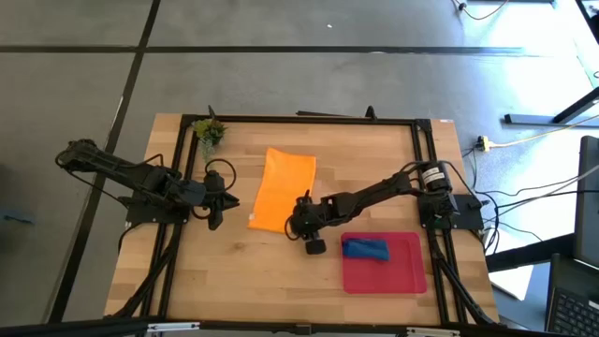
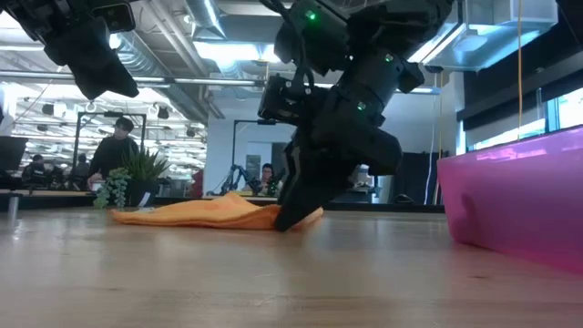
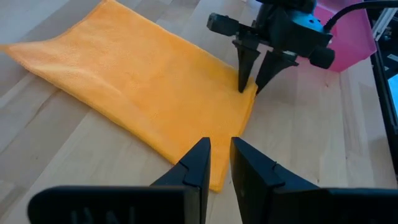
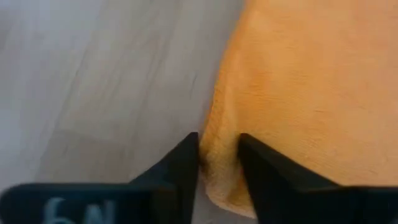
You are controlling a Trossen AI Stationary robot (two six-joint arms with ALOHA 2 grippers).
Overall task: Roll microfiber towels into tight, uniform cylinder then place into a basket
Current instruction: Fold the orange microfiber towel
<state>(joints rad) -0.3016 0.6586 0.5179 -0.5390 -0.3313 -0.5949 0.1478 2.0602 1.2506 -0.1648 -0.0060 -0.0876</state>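
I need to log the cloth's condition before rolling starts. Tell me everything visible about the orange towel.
The orange towel is a bright, fuzzy microfiber cloth lying flat and unrolled on the wooden table, left of the red tray and apart from it. Its surface shows soft ripples. The right gripper is closing on the edge at one near corner, which sits between the fingers. The left gripper hovers nearby, not touching.

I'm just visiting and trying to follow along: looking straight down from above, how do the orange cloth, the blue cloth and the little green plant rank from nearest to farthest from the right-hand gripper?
1. Orange towel: its edge sits between the right gripper fingers.
2. Blue towel: rolled, in the red tray, toward the arm's base.
3. Plant: far-left table corner.
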